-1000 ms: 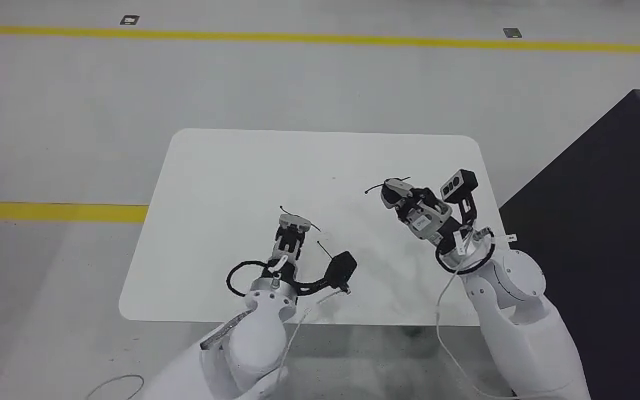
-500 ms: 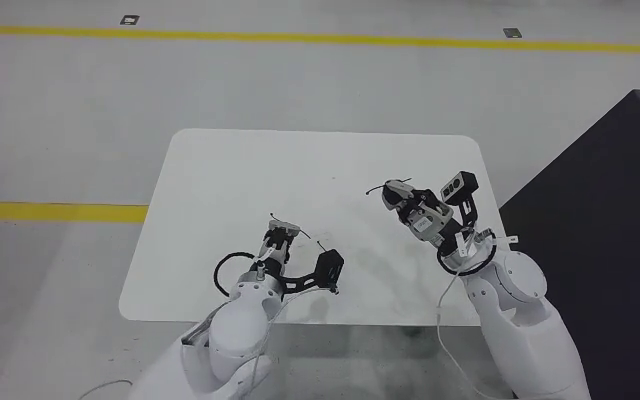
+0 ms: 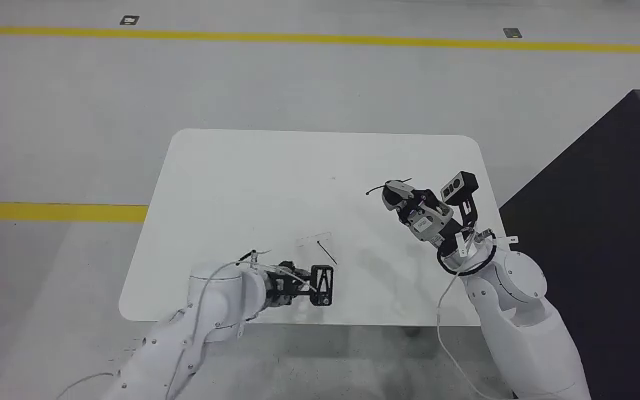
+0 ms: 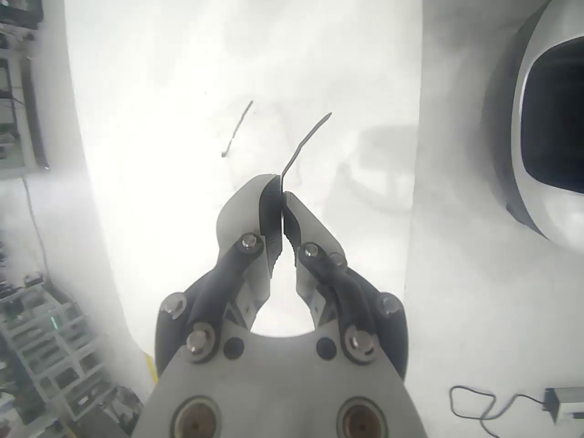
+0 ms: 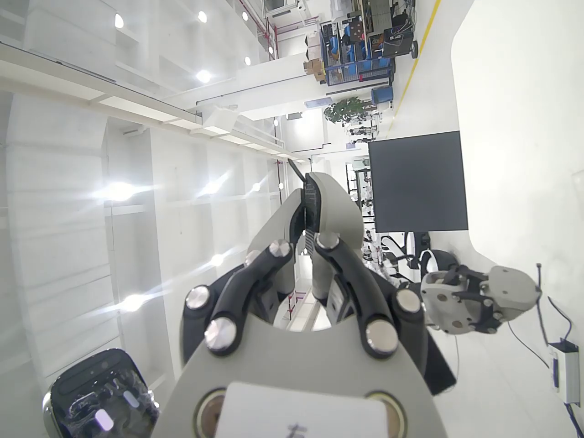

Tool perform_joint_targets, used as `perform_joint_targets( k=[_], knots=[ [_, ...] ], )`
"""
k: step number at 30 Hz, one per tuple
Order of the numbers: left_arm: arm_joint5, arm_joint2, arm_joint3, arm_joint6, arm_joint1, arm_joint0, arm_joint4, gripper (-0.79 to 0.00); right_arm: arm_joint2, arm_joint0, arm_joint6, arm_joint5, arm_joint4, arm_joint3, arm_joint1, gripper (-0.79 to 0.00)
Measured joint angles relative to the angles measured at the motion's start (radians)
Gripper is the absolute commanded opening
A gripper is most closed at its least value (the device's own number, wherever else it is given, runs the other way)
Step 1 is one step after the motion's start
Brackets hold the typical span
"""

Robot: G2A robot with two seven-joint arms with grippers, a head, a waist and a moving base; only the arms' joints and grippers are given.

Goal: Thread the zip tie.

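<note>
L gripper (image 4: 280,184) clamped on tie (image 4: 305,138), strip pointing straight out from its tips over table (image 3: 250,170). R gripper (image 3: 397,193), well apart, pinches second tie (image 3: 374,187), tail curving toward L side.

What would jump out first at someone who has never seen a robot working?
Probably the left gripper, clamped shut on a bent dark zip tie that pokes out past its fingertips, above the near part of the white rounded table. Over the table's right side, the right gripper pinches a thin black zip tie as well. A loose thin dark strip lies flat on the table between them.
</note>
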Motion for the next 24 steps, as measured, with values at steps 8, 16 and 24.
perform_joint_targets(
  k=[8,16,24],
  knots=[
    [0.270,0.209,0.102,-0.270,0.012,-0.187,-0.053,-0.785,0.000,0.000,0.000,0.000,0.000,0.000,0.000,-0.785],
    [0.365,0.404,0.154,-0.365,0.048,-0.329,-0.184,-0.785,0.000,0.000,0.000,0.000,0.000,0.000,0.000,-0.785],
    [0.398,0.572,0.231,-0.398,0.066,-0.476,-0.368,-0.785,0.000,0.000,0.000,0.000,0.000,0.000,0.000,-0.785]
  ],
)
